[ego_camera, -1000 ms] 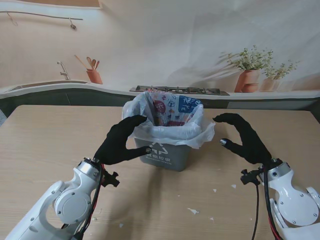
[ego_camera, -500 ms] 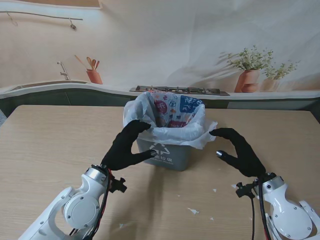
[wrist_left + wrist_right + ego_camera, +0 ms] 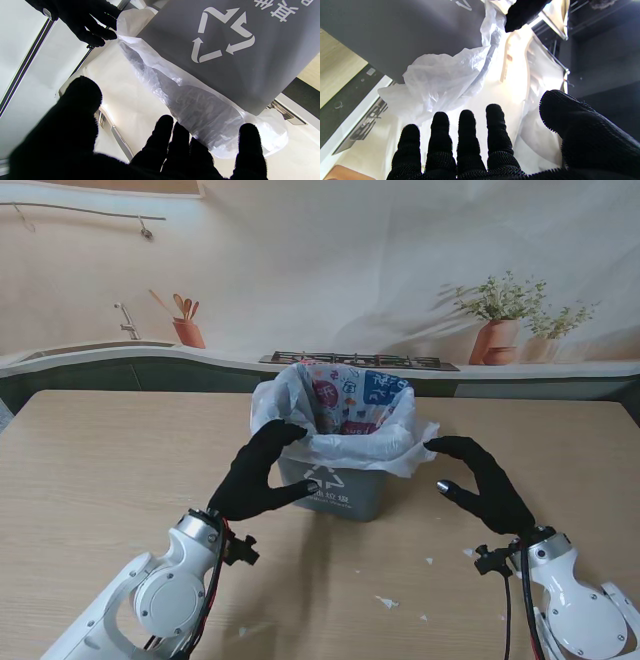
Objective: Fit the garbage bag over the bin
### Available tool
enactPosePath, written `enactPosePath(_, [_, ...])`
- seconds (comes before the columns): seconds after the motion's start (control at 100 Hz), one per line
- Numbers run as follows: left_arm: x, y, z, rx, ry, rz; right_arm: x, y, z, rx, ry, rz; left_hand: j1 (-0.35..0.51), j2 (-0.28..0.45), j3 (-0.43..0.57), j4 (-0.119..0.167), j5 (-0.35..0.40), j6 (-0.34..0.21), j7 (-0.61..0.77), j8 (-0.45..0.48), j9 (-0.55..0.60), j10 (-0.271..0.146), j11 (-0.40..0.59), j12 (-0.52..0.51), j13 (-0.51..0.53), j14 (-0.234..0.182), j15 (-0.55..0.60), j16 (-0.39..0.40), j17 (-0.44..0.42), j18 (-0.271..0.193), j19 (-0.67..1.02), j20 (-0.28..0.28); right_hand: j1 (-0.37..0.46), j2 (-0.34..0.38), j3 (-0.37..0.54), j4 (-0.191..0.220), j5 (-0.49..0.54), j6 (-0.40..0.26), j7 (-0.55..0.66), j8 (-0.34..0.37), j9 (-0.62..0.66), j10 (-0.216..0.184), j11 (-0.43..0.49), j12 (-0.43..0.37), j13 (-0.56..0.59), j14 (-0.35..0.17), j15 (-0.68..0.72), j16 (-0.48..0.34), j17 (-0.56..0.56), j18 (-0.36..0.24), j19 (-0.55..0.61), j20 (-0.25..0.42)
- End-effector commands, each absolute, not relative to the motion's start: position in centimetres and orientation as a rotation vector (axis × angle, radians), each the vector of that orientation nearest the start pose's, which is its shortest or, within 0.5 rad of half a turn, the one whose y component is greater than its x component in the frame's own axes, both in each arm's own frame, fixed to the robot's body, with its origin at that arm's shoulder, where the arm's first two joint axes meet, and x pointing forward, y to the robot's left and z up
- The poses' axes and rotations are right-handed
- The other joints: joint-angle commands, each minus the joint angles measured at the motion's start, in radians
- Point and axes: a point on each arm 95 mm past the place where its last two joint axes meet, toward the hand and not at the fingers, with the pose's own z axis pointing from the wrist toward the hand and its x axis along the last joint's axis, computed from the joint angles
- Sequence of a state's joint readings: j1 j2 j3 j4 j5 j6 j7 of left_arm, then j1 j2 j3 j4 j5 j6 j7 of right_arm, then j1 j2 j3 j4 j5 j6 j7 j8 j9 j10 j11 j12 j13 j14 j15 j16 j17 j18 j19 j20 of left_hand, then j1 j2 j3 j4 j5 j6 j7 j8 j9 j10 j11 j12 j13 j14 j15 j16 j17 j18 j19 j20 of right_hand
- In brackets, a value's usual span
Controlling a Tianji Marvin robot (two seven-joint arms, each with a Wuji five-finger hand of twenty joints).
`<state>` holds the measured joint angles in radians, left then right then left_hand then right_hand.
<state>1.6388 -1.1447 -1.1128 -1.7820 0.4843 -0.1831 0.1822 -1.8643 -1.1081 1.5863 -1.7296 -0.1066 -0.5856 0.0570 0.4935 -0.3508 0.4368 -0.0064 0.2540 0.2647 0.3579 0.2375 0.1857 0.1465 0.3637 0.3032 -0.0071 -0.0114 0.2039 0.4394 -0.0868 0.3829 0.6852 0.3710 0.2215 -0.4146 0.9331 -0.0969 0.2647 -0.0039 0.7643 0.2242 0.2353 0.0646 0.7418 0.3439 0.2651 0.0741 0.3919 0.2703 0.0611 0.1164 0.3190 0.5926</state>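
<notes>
A grey bin [image 3: 340, 492] with a recycling mark stands mid-table, and a white garbage bag [image 3: 345, 442] with a printed lining is draped over its rim. My left hand [image 3: 262, 475] is at the bin's left front corner, open, fingertips by the bag's overhang and thumb near the bin's front wall. My right hand [image 3: 482, 485] is open just right of the bag's loose right flap, not touching it. The left wrist view shows the bin [image 3: 237, 62], the bag's folded edge [image 3: 187, 100] and my spread left hand [image 3: 150, 150]. The right wrist view shows the bag's flap [image 3: 440, 80] beyond my right hand [image 3: 482, 145].
The wooden table [image 3: 100, 480] carries small white scraps [image 3: 388, 602] near me, in front of the bin. Behind the table hangs a printed kitchen backdrop.
Both hands have come down a little beside the bin. The left hand moved right to the front corner; the right hand dropped nearer to me and toward the bag's flap. The bin shifted slightly right.
</notes>
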Motion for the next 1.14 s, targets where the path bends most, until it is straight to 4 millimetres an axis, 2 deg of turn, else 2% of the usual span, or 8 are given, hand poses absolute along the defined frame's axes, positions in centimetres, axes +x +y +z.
enactPosePath(0.0, [35.1, -8.0, -29.7, -1.519, 1.183, -2.202, 33.0, -8.0, -28.7, -1.696, -0.953, -2.643, 0.001, -0.003, -0.001, -0.04, 0.009, -0.013, -0.009, 0.003, 0.02, 0.034, 0.017, -0.004, 0.092, 0.234, 0.135, 0.018, -0.013, 0.009, -0.036, -0.007, -0.033, 0.015, -0.002, -0.027, -0.025, 0.012, -0.007, 0.018, -0.015, 0.008, 0.003, 0.006, 0.0, 0.0, -0.002, 0.006, -0.013, -0.003, 0.005, -0.005])
enactPosePath(0.27, [35.2, -7.7, -29.6, -1.508, 1.183, -2.201, 32.6, -8.6, -28.7, -1.696, -0.965, -2.663, 0.003, -0.004, -0.003, -0.039, 0.009, -0.016, -0.009, 0.003, 0.019, 0.033, 0.01, -0.008, 0.091, 0.232, 0.126, 0.017, -0.013, 0.01, -0.059, -0.008, -0.033, 0.014, -0.004, -0.027, -0.026, 0.013, -0.007, 0.018, -0.014, 0.009, 0.003, 0.006, 0.0, 0.0, -0.003, 0.006, -0.013, -0.001, 0.007, -0.006])
enactPosePath(0.7, [35.1, -7.5, -29.3, -1.481, 1.18, -2.2, 33.0, -8.8, -28.4, -1.694, -0.94, -2.677, 0.003, -0.005, -0.005, -0.039, 0.013, -0.014, -0.009, 0.003, 0.02, 0.032, 0.012, -0.007, 0.091, 0.232, 0.125, 0.02, -0.01, 0.013, -0.074, 0.0, -0.034, 0.019, -0.004, -0.027, -0.027, 0.012, -0.007, 0.017, -0.015, 0.008, 0.002, 0.006, 0.001, -0.002, -0.003, 0.006, -0.017, 0.0, 0.009, -0.007])
enactPosePath(0.9, [35.3, -7.5, -29.6, -1.501, 1.183, -2.19, 33.1, -9.4, -28.4, -1.693, -0.916, -2.721, 0.004, -0.004, -0.005, -0.039, 0.015, -0.014, -0.01, 0.002, 0.02, 0.034, 0.011, -0.008, 0.091, 0.232, 0.124, 0.02, -0.012, 0.015, -0.081, 0.002, -0.035, 0.014, 0.0, -0.026, -0.017, 0.011, -0.005, 0.018, -0.001, 0.009, 0.005, 0.007, 0.012, 0.0, 0.001, 0.007, -0.008, 0.006, 0.013, -0.007])
enactPosePath(1.13, [35.5, -7.4, -30.0, -1.526, 1.179, -2.176, 33.5, -9.2, -28.8, -1.725, -0.92, -2.693, 0.005, -0.005, -0.005, -0.039, 0.013, -0.014, -0.011, 0.002, 0.02, 0.032, 0.009, -0.009, 0.091, 0.231, 0.122, 0.019, -0.012, 0.013, -0.091, 0.004, -0.034, 0.017, -0.001, -0.027, -0.017, 0.01, -0.006, 0.018, -0.005, 0.009, 0.003, 0.007, 0.009, -0.002, -0.001, 0.007, -0.011, 0.004, 0.013, -0.008])
